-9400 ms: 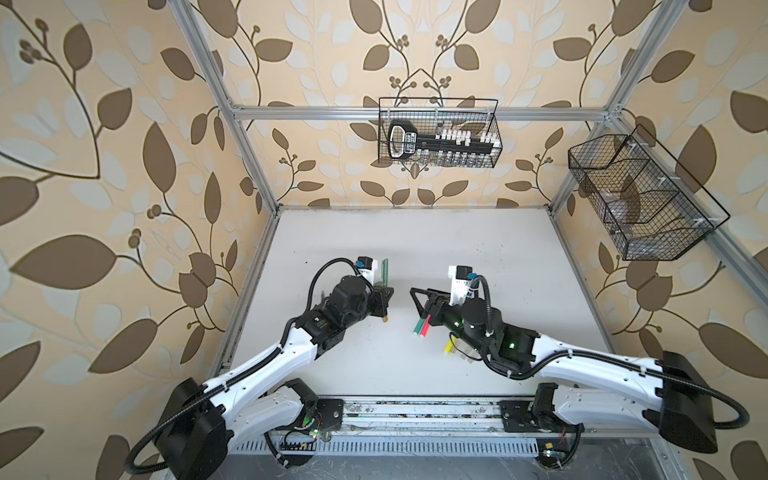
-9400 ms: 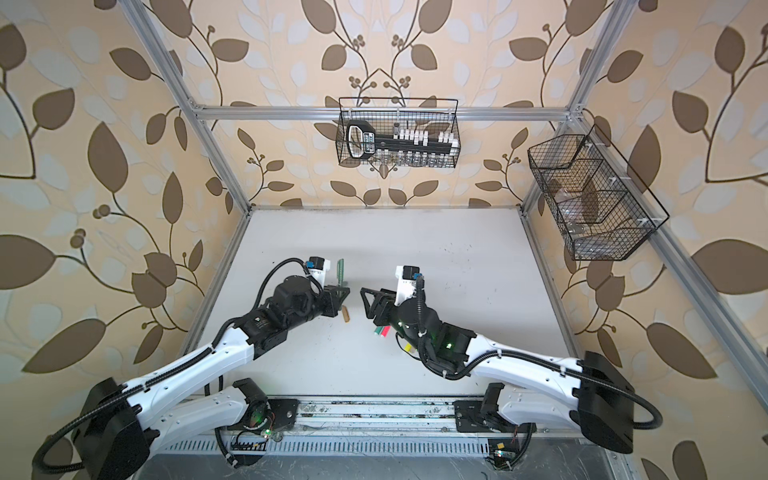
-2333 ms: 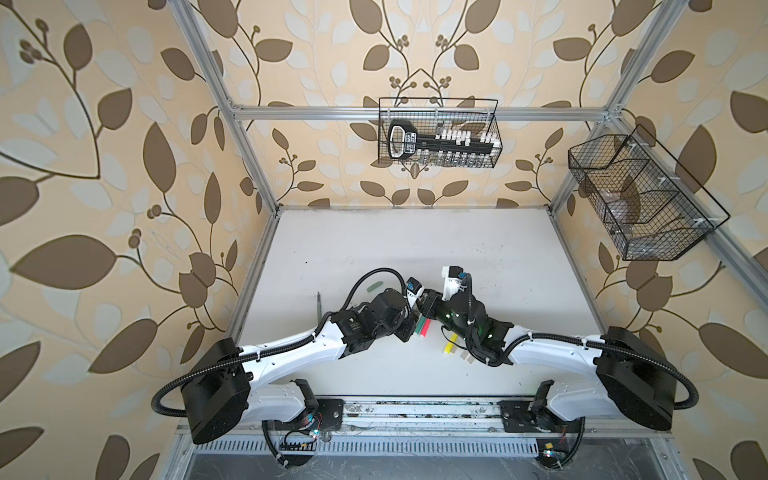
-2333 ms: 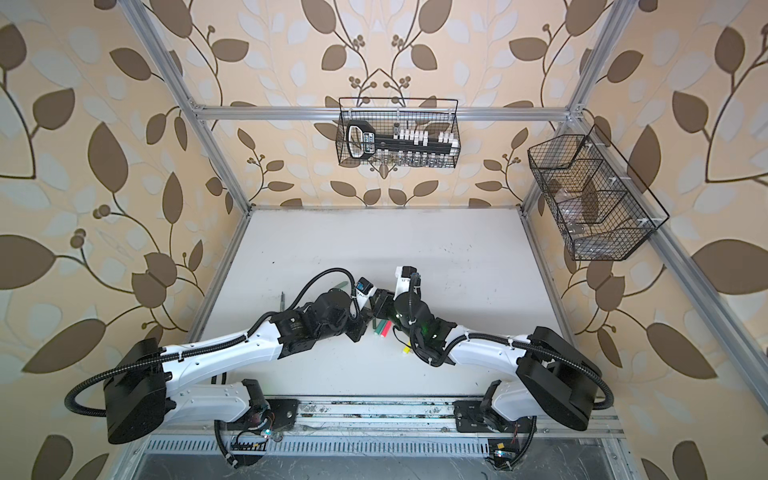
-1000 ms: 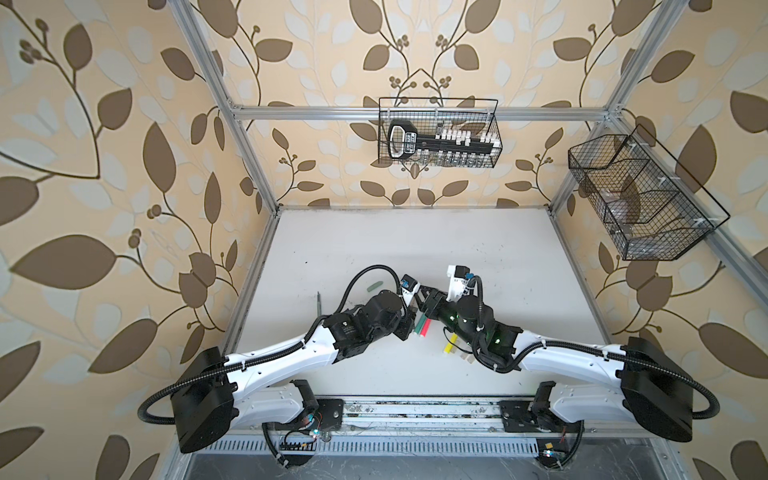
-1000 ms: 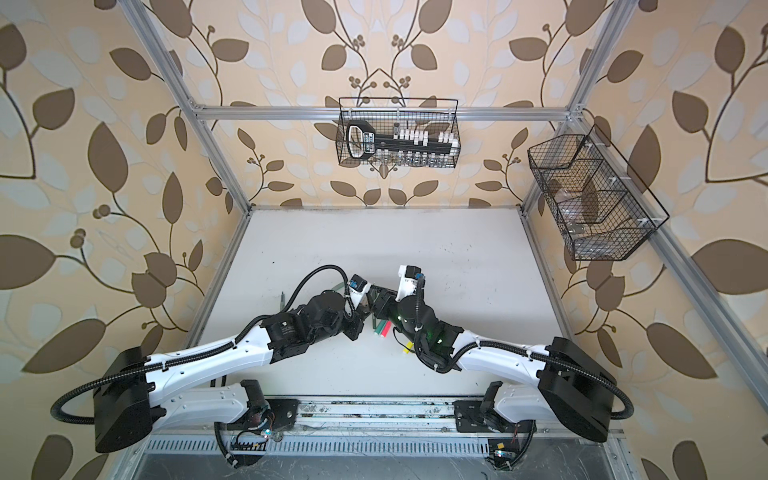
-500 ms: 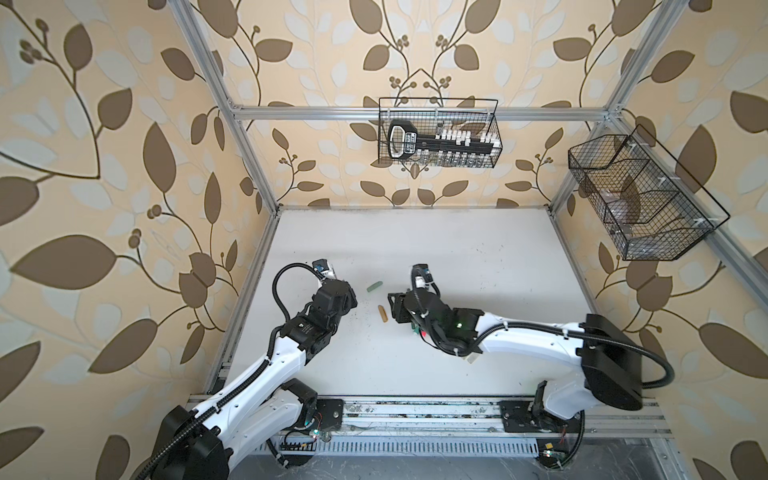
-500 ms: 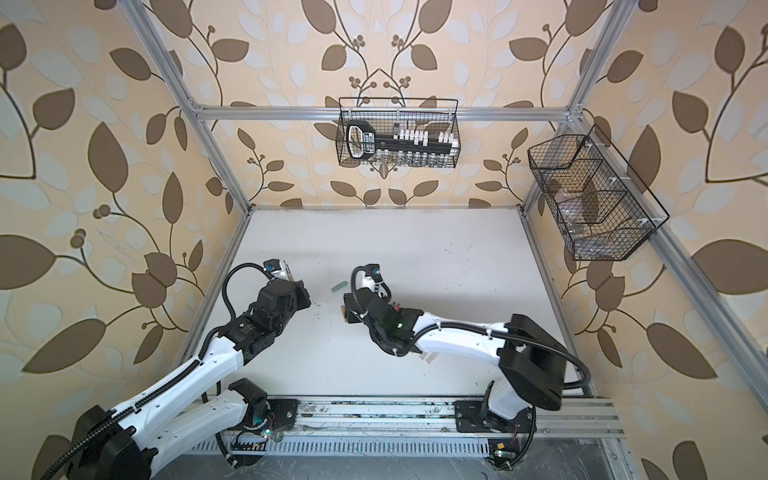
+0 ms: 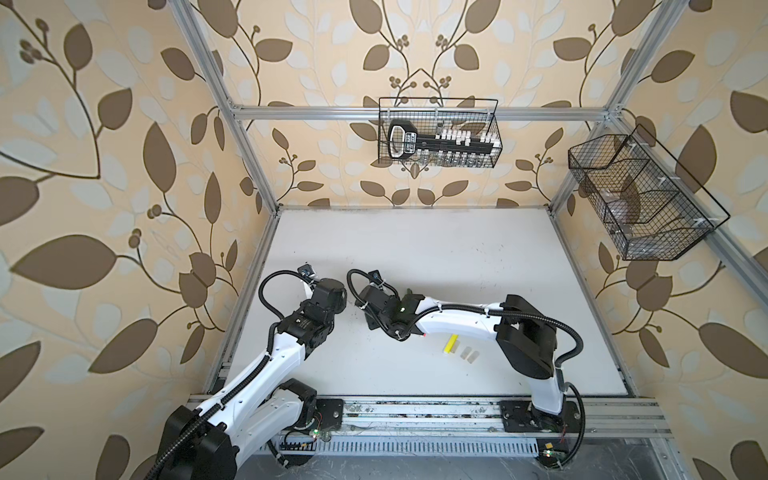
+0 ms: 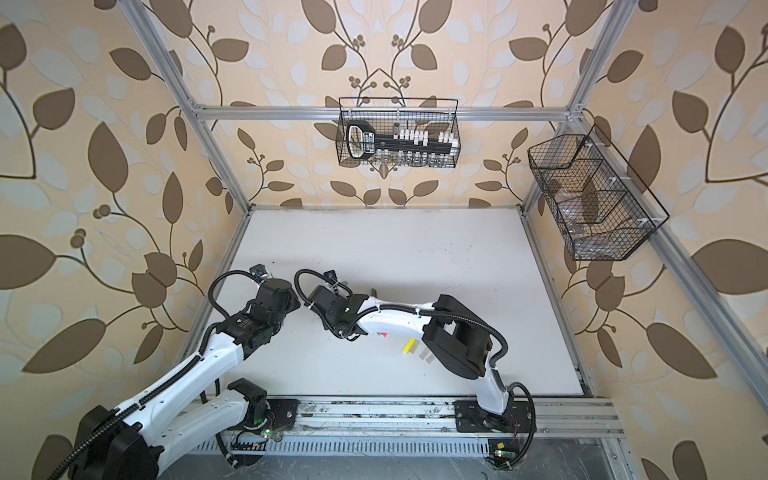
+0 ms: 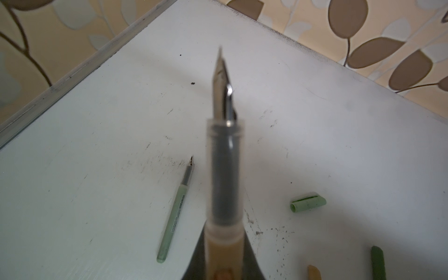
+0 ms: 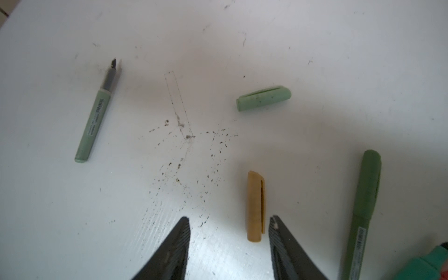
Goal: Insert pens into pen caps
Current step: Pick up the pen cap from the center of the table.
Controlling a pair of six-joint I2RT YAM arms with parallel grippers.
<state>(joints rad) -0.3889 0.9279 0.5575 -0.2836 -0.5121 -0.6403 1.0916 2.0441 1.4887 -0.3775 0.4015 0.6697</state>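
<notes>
**Both top views:** the arms meet left of the bench's (image 9: 415, 249) centre. A yellow marker (image 9: 450, 344) and two small clear plastic caps (image 9: 465, 352) lie nearer the front edge. The back-wall wire basket (image 9: 494, 124) holds a black tool (image 9: 401, 141) with white pieces. The side-wall wire basket's (image 9: 673, 232) contents I cannot make out.

**Left wrist:** my left hand (image 11: 224, 242) grips the tan fountain pen (image 11: 224, 174), nib outward, presumably for capping.

**Right wrist:** my right hand (image 12: 229, 225), jaws apart, is still above the tan cap, not yet gripping.

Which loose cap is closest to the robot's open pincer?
The tan cap, lying just ahead of the right pincer, on the table below its tips. The sage green cap lies much farther off.
</notes>
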